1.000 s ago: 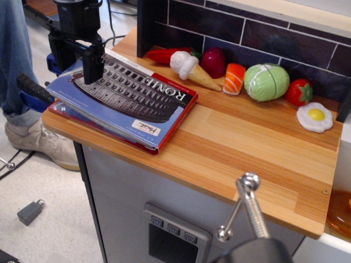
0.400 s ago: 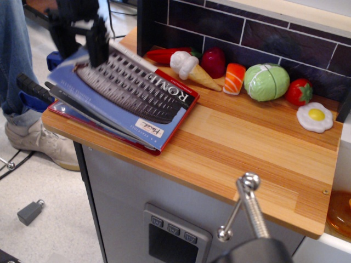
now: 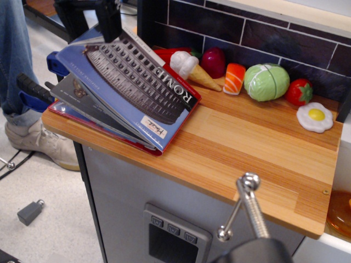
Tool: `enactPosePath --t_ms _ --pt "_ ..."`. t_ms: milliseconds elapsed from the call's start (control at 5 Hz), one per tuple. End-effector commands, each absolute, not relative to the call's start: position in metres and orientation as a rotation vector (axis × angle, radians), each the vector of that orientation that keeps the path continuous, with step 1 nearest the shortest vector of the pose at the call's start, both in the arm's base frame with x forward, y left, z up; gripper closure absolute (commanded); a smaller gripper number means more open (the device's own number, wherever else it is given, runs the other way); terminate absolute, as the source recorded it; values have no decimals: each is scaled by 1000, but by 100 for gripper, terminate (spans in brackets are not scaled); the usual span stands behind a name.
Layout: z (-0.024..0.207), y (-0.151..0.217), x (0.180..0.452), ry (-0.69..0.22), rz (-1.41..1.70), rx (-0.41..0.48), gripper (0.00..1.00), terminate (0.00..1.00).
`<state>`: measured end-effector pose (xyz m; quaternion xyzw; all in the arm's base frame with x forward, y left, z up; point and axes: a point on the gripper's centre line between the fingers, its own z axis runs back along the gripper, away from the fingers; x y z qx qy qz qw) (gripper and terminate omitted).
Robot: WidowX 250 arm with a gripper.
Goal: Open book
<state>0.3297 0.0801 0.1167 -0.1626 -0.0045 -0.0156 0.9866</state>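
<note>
Book (image 3: 129,90) at left end of bench (image 3: 247,148), spine on right, long axis running left-right. My tool (image 3: 107,19) grips cover's raised far-left edge from above; cover tilted up, grey pages showing beneath. Swing goes rightward over spine.

Bare counter (image 3: 263,159) is left right of the raised book (image 3: 131,90) — the back wall is lined by toy foods (image 3: 241,76).

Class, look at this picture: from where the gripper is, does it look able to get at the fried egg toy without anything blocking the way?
Probably, but not directly. The gripper is gripping the raised cover of the book at the counter's far-left end; the fried egg lies at the opposite end. Bare wood in front of the toys leaves a path.
</note>
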Motion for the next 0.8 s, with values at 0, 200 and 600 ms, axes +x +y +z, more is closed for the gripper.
enactPosePath --t_ms 0,200,600 --pt "149 19 313 -17 -104 -432 0 0" --pt "153 -4 301 -2 -137 -469 0 0" --pt "169 -50 307 6 -148 -538 0 0"
